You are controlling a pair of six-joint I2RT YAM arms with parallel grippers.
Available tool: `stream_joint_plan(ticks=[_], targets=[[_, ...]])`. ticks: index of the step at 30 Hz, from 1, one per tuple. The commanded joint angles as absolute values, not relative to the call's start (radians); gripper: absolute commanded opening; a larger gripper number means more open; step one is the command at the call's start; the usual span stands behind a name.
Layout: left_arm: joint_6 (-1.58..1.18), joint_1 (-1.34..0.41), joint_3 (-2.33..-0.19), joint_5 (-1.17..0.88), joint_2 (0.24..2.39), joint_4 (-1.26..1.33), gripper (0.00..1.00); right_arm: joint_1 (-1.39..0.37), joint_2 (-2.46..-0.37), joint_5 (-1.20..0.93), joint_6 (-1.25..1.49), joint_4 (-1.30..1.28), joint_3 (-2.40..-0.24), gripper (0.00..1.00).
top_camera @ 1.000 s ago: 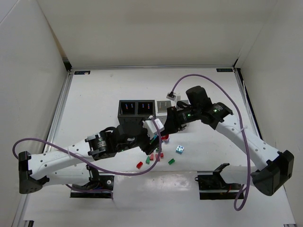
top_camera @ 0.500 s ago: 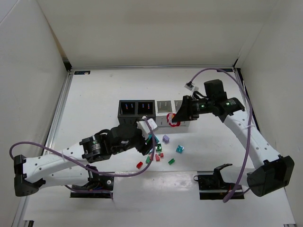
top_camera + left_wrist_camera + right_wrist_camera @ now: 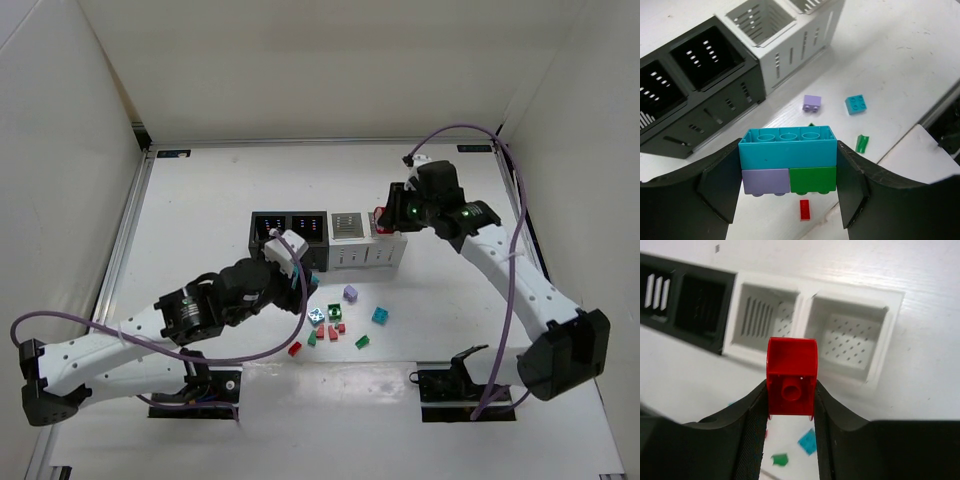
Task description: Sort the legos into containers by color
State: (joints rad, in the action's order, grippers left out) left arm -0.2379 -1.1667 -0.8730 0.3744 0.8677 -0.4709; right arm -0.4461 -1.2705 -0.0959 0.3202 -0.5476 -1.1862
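My left gripper (image 3: 787, 172) is shut on a stack of legos (image 3: 787, 152): a light blue brick joined to a lilac and a green one. It is held above the table in front of the black containers (image 3: 705, 55). In the top view this gripper (image 3: 303, 272) is just in front of the black pair (image 3: 288, 228). My right gripper (image 3: 790, 390) is shut on a red brick (image 3: 791, 372), held above the two white containers (image 3: 850, 335). In the top view it (image 3: 384, 216) is over the right white bin (image 3: 388, 245).
Loose legos lie in front of the bins: a lilac one (image 3: 350, 293), a light blue one (image 3: 381, 315), a green one (image 3: 362, 341), a red one (image 3: 295, 349) and a small mixed cluster (image 3: 328, 330). White walls enclose the table.
My right gripper has carried the red brick from the pile back and to the right, over the white bins. My left gripper has drawn back to the left, away from the pile.
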Motion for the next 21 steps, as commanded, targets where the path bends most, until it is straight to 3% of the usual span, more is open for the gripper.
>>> stream_joint_plan(ticks=[1,6,8,11,13,16,21], targets=[[-0.272,-1.123,-0.879,0.35,0.836,-0.496,0.45,-0.449,-1.331,0.058,0.298,-0.396,-1.181,0.0],[-0.272,-1.077,-0.877,0.276,0.827,-0.492,0.45,-0.474,-1.391,0.13,0.293,-0.371,-1.204,0.0],[-0.279,-1.055,-0.885,0.267,0.839,-0.502,0.45,-0.491,-1.407,0.15,0.288,-0.361,-1.2,0.1],[-0.285,-1.037,-0.896,0.242,0.854,-0.511,0.45,-0.511,-1.401,0.19,0.304,-0.367,-1.189,0.15],[-0.285,-1.029,-0.902,0.226,0.859,-0.509,0.45,-0.512,-1.397,0.201,0.304,-0.373,-1.18,0.23],[-0.285,-1.026,-0.903,0.215,0.868,-0.505,0.45,-0.517,-1.388,0.222,0.321,-0.373,-1.157,0.47],[-0.279,-1.025,-0.91,0.17,0.884,-0.492,0.46,-0.506,-1.382,0.201,0.315,-0.391,-1.16,0.57]])
